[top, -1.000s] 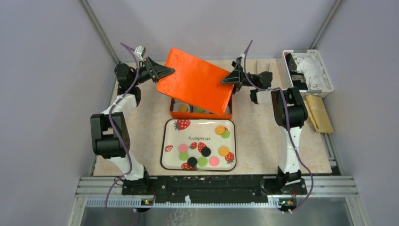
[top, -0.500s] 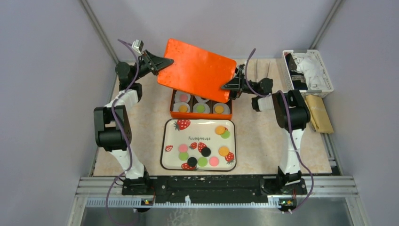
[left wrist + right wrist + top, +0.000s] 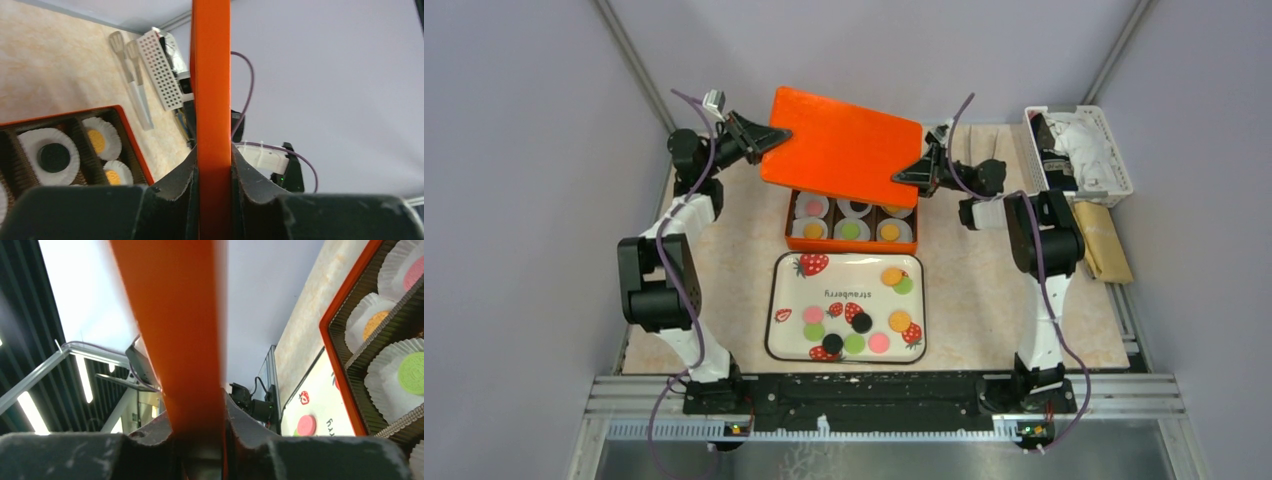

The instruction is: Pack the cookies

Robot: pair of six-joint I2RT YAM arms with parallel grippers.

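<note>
An orange lid (image 3: pixel 844 145) hangs tilted, its left end higher, over the back of the orange box (image 3: pixel 791 241). My left gripper (image 3: pixel 769 140) is shut on the lid's left edge (image 3: pixel 211 75), both jaws pressed against it. My right gripper (image 3: pixel 911 172) is shut on the lid's right edge (image 3: pixel 175 315). In the box, cookies lie in white paper cups: a black one (image 3: pixel 53 157), a green one (image 3: pixel 412 372), and orange and pink ones. Several more cookies (image 3: pixel 891 275) lie loose on the strawberry tray (image 3: pixel 779 300), in front of the box.
A white basket (image 3: pixel 1114 150) with cloth stands at the back right, a brown packet (image 3: pixel 1104 245) in front of it. Metal tongs (image 3: pixel 135 90) lie on the table behind the box. Both arms reach inward over the back half of the table.
The lid was turned skew across the box; it is now squarer to it and further back, uncovering the cups. My right gripper closed onto its right edge. The left kept its grip.
</note>
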